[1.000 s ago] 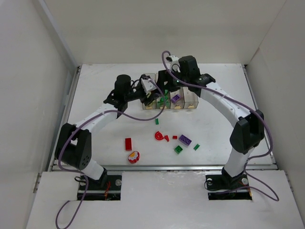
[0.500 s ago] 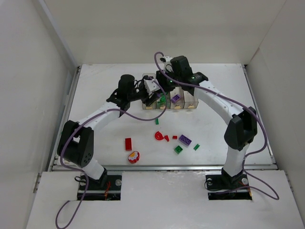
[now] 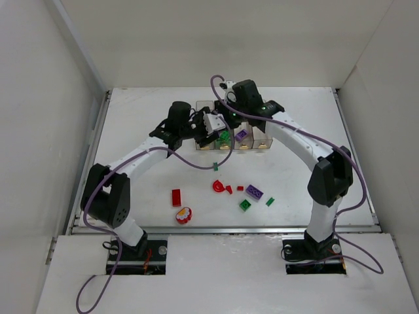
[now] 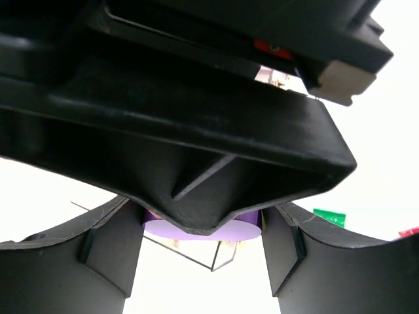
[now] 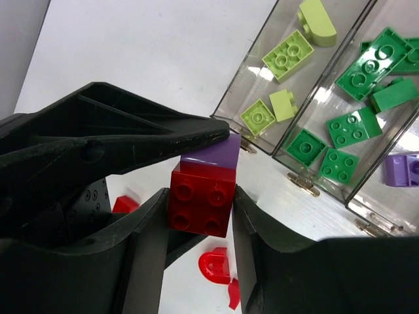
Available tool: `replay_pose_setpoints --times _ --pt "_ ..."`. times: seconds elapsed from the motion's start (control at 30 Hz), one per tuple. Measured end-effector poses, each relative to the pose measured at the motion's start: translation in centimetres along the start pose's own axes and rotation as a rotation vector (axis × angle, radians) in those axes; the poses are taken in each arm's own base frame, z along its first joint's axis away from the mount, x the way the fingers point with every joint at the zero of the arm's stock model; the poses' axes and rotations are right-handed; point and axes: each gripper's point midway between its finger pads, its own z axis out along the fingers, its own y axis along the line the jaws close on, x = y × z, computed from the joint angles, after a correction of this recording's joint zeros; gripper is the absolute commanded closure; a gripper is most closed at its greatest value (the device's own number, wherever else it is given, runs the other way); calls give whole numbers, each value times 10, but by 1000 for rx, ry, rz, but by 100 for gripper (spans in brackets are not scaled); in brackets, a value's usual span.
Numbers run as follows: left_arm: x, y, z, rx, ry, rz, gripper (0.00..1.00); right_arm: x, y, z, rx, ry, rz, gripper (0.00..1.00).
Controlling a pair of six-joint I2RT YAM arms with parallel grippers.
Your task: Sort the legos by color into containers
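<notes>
Now, from above: the left gripper (image 3: 211, 125) and the right gripper (image 3: 226, 122) meet tip to tip over the left end of a row of clear bins (image 3: 252, 140), toward the far side of a white table (image 3: 144, 104).
Held load, from above: too small and too covered to make out.
Loose pieces, from above: a long red brick (image 3: 176, 197), a round red-and-yellow piece (image 3: 184, 214), a red curved piece (image 3: 219, 186), a purple brick (image 3: 255, 192), a green brick (image 3: 245, 205) and a green sliver (image 3: 215, 167) lie on the table nearer the front edge, all apart from the bins.
Left gripper, left wrist view: its two fingers stand on either side of a purple piece (image 4: 196, 230) and clamp it.
Overhang, left wrist view: the black body of the right gripper fills the upper part, just above the purple piece.
Right gripper, right wrist view: its fingers are closed against both sides of a red four-stud brick (image 5: 201, 198).
Stack, right wrist view: the purple piece sits against the top of the red four-stud brick, and a black finger of the left gripper lies on it from the left.
Bins, right wrist view: one bin holds yellow-green pieces (image 5: 286, 57), the next green pieces (image 5: 353, 127), and the third shows a pale purple brick (image 5: 404, 169) at the frame edge.
Place of the stack: outside the bins, near the end of the yellow-green one.
</notes>
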Motion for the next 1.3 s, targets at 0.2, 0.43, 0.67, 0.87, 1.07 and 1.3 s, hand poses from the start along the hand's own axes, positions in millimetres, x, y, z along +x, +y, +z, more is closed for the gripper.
replay_pose_setpoints --times 0.2,0.43,0.67,0.87,1.07,1.3 --pt "13 -9 4 47 36 16 100 14 -11 4 -30 22 64 100" --pt "63 -2 -10 7 179 -41 100 -4 -54 -22 36 -35 116 100" --pt "91 0 -18 -10 265 -82 100 -19 -88 -37 111 -79 152 100" --pt "92 2 -20 -17 265 -111 100 -30 -145 -28 262 -94 205 100" --pt "83 13 -14 -23 232 -144 100 -1 -246 -13 561 -6 262 98" --pt "69 26 2 -19 192 -162 100 25 -262 -8 629 82 251 36"
